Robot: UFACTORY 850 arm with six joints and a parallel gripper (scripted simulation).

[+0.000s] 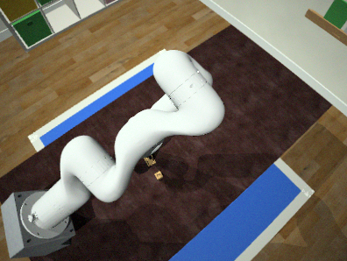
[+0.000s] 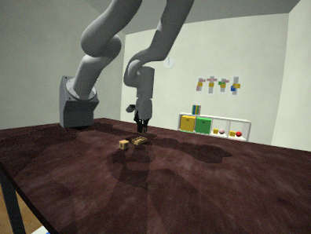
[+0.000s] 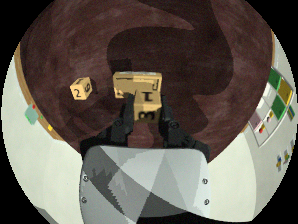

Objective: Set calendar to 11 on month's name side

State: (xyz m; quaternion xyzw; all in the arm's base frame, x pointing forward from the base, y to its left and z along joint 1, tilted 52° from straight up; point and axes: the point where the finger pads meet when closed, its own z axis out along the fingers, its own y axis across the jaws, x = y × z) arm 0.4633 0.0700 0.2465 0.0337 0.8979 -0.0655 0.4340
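The small wooden tray (image 3: pixel 136 84) lies flat on the dark table; it also shows in the exterior view (image 2: pixel 140 140) and, half hidden under the arm, in the top view (image 1: pixel 150 161). My gripper (image 3: pixel 146 103) is shut on one wooden cube (image 3: pixel 148 104) and holds it above the tray's near side. In the exterior view the gripper (image 2: pixel 141 126) hangs straight down, a little above the tray. The other cube (image 3: pixel 81 88) lies on the table left of the tray, apart from it, with a 2 on its top face; it also shows in the exterior and top views (image 2: pixel 124 144) (image 1: pixel 159 175). I can read a 3 on the held cube.
The white arm (image 1: pixel 166 118) arches over the tray and hides part of it from above. The robot base (image 1: pixel 35 228) stands at the table's short edge. A shelf with coloured boxes (image 2: pixel 214 126) stands by the far wall, off the table.
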